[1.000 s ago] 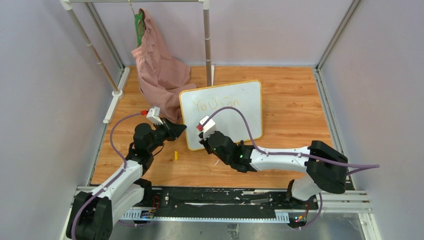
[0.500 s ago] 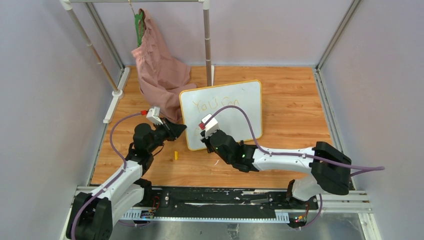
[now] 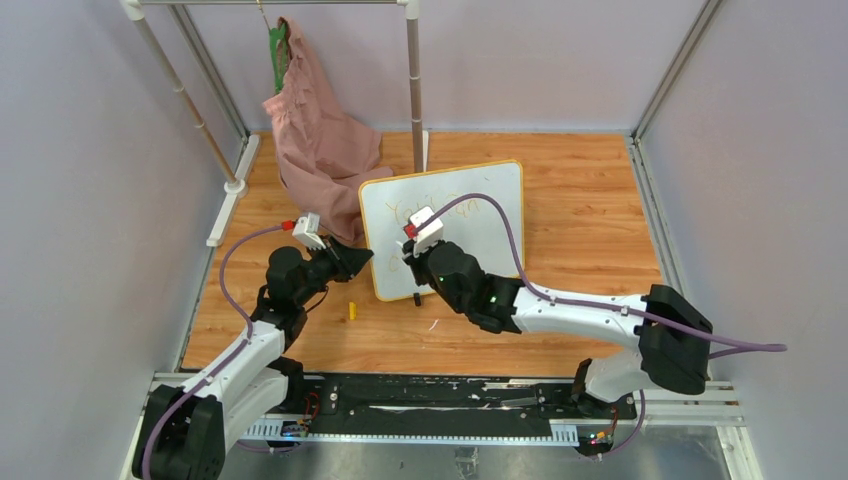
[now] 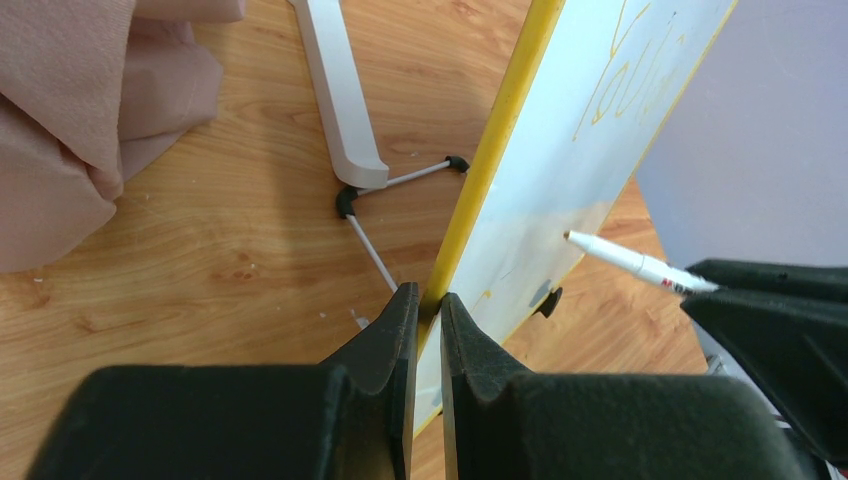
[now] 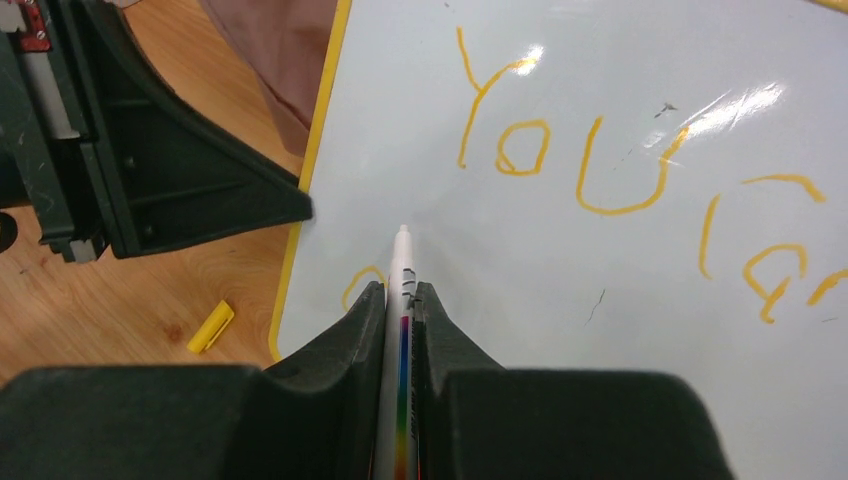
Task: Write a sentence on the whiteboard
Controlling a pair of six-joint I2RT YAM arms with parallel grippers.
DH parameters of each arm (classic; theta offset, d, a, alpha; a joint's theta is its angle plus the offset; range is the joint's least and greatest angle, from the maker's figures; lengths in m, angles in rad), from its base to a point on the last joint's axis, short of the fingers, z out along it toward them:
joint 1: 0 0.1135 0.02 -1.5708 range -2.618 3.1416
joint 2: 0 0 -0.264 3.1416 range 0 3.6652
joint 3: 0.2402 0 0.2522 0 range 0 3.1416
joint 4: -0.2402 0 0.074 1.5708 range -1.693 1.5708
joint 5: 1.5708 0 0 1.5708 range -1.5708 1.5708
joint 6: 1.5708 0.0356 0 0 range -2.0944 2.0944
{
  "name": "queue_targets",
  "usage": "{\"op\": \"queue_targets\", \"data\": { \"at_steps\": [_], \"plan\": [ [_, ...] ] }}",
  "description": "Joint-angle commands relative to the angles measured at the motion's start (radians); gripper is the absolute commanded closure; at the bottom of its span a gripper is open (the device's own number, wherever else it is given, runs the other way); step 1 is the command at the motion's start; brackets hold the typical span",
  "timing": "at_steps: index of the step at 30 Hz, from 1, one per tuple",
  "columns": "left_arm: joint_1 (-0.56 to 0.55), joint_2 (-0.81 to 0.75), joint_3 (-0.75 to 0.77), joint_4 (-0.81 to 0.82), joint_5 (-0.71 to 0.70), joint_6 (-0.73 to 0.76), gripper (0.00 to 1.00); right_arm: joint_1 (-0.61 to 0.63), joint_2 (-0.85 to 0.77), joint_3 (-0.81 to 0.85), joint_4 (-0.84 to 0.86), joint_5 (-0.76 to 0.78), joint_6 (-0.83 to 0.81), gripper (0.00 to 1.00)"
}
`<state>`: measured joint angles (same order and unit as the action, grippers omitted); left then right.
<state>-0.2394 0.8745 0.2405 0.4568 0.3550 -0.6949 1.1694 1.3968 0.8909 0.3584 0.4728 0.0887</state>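
The whiteboard stands tilted on the wood floor, yellow-framed. Orange handwriting reads "You can", with one curved stroke below it at the left. My left gripper is shut on the board's left frame edge; its fingertips pinch the yellow rim. My right gripper is shut on a white marker, tip pointing at the board's face under the "Y". In the top view the right gripper hovers over the board's left part. The marker also shows in the left wrist view.
A yellow marker cap lies on the floor left of the board's lower corner. A pink garment hangs from a rack whose pole stands behind the board. The rack's white foot lies behind the board.
My right gripper with the marker has moved up from the board's lower-left edge to over its left middle. The left arm and board have stayed still.
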Motion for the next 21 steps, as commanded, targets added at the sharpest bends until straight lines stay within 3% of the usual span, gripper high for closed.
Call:
{"op": "queue_targets", "data": {
  "at_steps": [1, 21],
  "plan": [
    [-0.006, -0.02, -0.003, 0.039, -0.006, -0.012, 1.0, -0.026, 0.031, 0.057, 0.011, -0.008, -0.017, 1.0],
    [-0.006, -0.023, -0.001, 0.04, -0.005, -0.012, 1.0, -0.05, 0.075, 0.066, -0.039, -0.025, 0.023, 1.0]
  ]
}}
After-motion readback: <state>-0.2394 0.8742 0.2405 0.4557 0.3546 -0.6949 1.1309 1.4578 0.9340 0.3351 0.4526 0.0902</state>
